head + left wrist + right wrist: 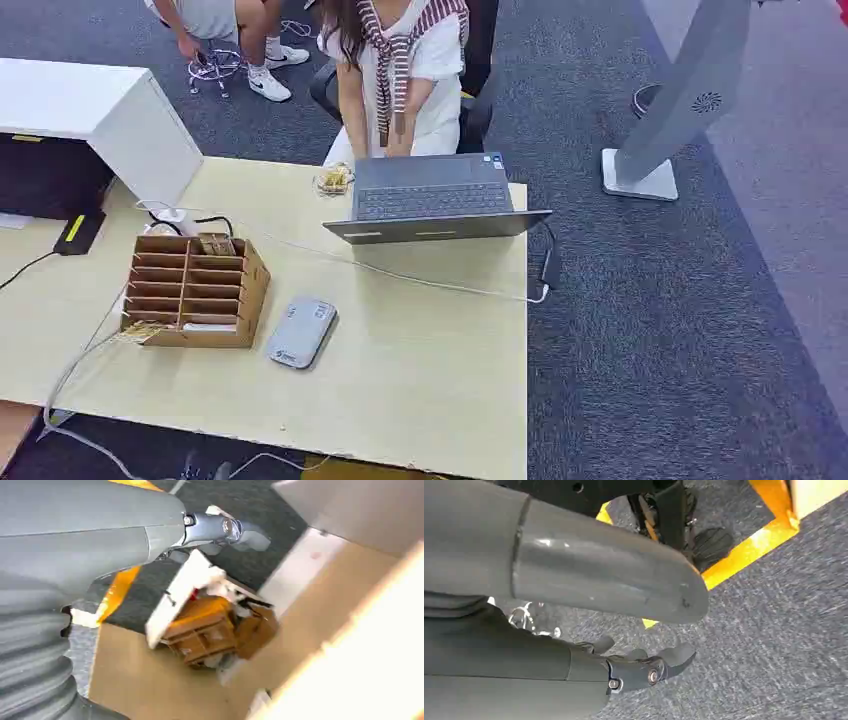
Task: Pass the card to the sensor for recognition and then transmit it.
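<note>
Head view: table point(420, 390) is sitting in front of the robot, cardboard card rack point(192, 291) standing near the table's left edge, grey sensor point(301, 332) lying just beside it toward the front edge. Card point(215, 244) is looking like the tan piece poking out of the rack's rear top slot, too small to be sure. Laptop point(432, 199) is sitting at the far edge with a person point(400, 60) working at it; a white cable point(420, 278) is running across the middle.

Left hand point(220, 529) is hanging off the table over dark carpet, fingers apart, gripping nothing. Right hand point(644, 667) is hanging low over the grey carpet point(774, 645), fingers loosely spread, also carrying nothing.

Judging by that, the task is sitting at step one: card not yet picked. Next move is calling for an arm coming up over the front edge, pinching the card out of its slot, then laying it on the sensor right beside the rack, watching the rack doesn't drag along
</note>
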